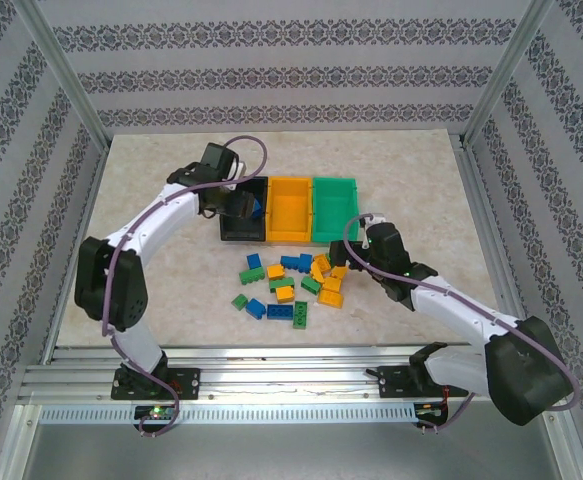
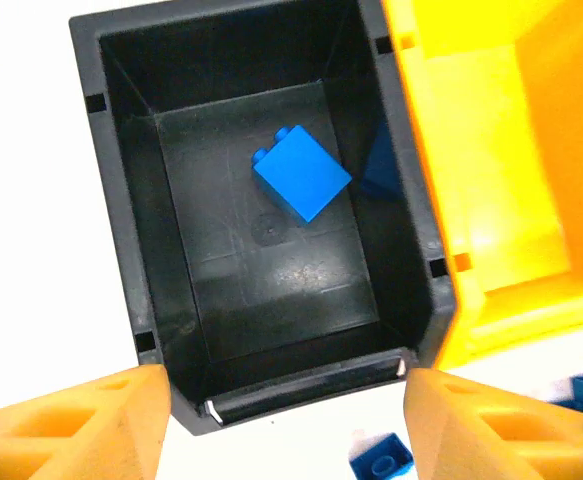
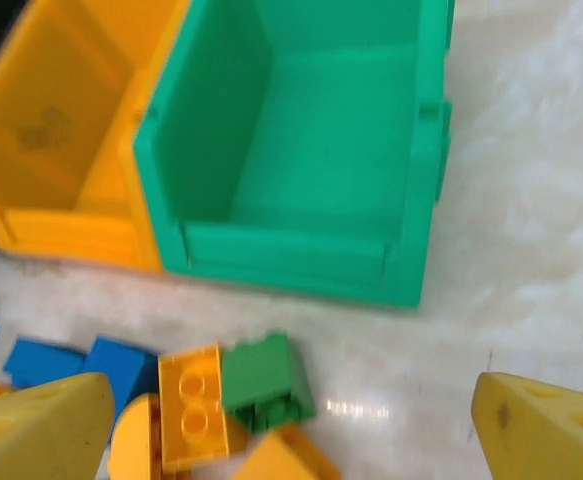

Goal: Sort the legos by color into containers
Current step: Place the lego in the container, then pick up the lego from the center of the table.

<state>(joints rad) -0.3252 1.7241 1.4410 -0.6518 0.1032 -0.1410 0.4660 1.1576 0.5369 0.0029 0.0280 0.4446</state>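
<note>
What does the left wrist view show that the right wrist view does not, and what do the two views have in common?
Left wrist view, not the right: the black bin with one blue brick inside, and the open left gripper above it. Right wrist view, not the left: the green bin, no brick visible inside, a green brick beside a yellow-orange brick on the table, and the open right gripper. Both: the orange-yellow bin and loose blue bricks on the table.

A robot lab enclosure: aluminium frame posts (image 1: 66, 75), patterned panels (image 1: 271, 75) around a marble-look table (image 1: 146, 165), metal mounting rail (image 1: 291, 385)
</note>
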